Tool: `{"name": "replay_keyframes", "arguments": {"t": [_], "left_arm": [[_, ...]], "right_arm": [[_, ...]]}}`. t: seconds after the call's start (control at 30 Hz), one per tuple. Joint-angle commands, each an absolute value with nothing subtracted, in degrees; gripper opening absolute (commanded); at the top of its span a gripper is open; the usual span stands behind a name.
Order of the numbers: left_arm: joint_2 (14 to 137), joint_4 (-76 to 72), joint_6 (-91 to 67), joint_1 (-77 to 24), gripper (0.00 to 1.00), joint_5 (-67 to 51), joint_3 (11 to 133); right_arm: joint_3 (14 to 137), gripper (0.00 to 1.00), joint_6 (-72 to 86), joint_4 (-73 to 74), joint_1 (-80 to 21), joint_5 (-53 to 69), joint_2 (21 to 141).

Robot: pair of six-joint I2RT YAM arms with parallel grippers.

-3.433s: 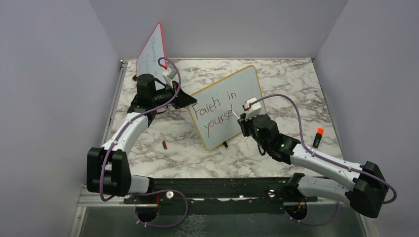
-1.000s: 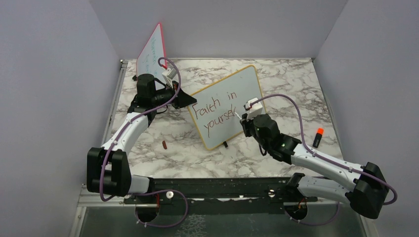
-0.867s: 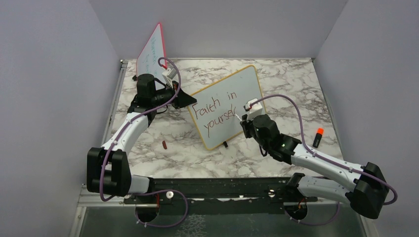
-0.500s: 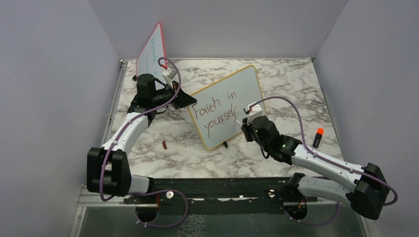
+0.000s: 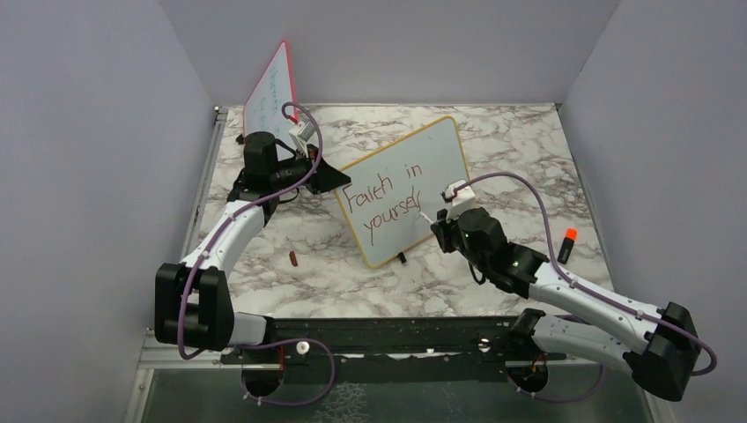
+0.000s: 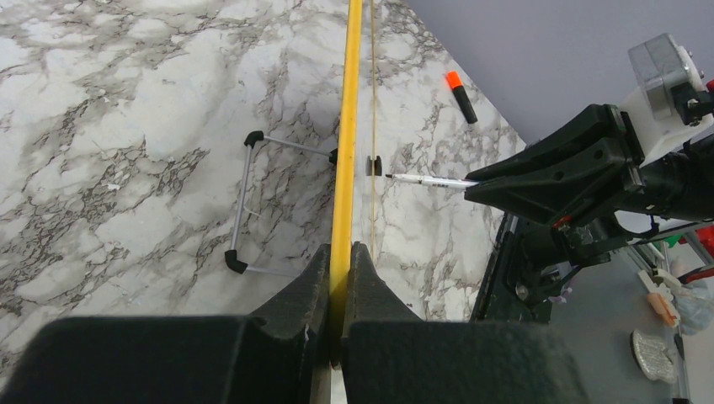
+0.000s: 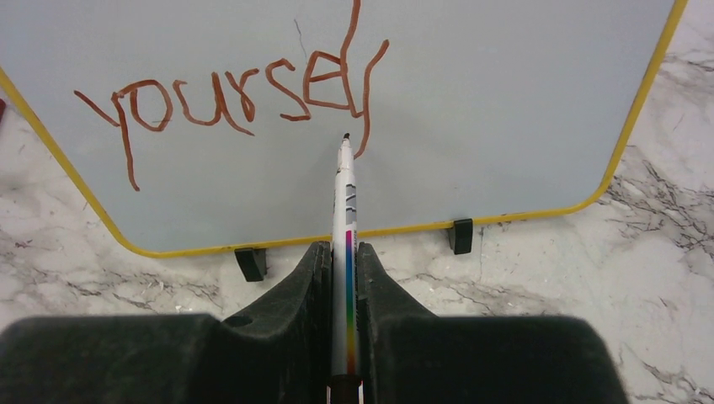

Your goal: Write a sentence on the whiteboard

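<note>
Nearest the arm bases: right gripper (image 7: 343, 252) is pinching the pen (image 7: 343, 189) by its barrel, jaws pressed onto it from both sides. The pen is sticking straight out ahead so the tip leads. Tip is sitting at the whiteboard (image 7: 522, 101) face, by the bottom of the last tall stroke in line two. Can't tell if it's touching or just off.

The sentence (image 5: 383, 198) is reading "Faith in" on top, then "yourse" plus tall strokes below, dark red, slanting with the board. Third word is nearly all there, so I'm judging this almost done, mid-word.

The whiteboard is standing tilted on its black feet (image 7: 251, 263) mid-bench (image 5: 528, 150), angled to face the right arm. At its left edge the left gripper (image 6: 341, 252) is clamping the yellow frame, jaws closed on it. Looks like bracing, so pen pressure isn't pushing or spinning the board.

Loose stuff: small red piece (image 5: 292, 258), likely the pen cap, lying front-left of the whiteboard. An orange-capped marker (image 5: 566, 244) is lying well to its right. Behind the whiteboard's left end, the red-framed board (image 5: 271, 88) is leaning at the far corner, not part of this job.
</note>
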State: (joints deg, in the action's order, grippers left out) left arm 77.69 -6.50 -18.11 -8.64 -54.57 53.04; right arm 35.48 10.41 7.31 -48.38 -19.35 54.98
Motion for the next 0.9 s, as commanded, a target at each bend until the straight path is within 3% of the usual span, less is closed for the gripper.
{"name": "replay_keyframes", "arguments": {"t": [0.0,0.87], "left_arm": [[79.54,-0.79,-14.33,-9.76,0.00,-51.70,52.34],[79.54,-0.54,-14.15,-9.76,0.00,-51.68,52.29]], "right_arm": [[35.06,0.01,8.94,2.68,-48.25,-24.37,53.92],[35.94,0.01,6.44,-4.24,-46.81,-25.97,60.71]]}}
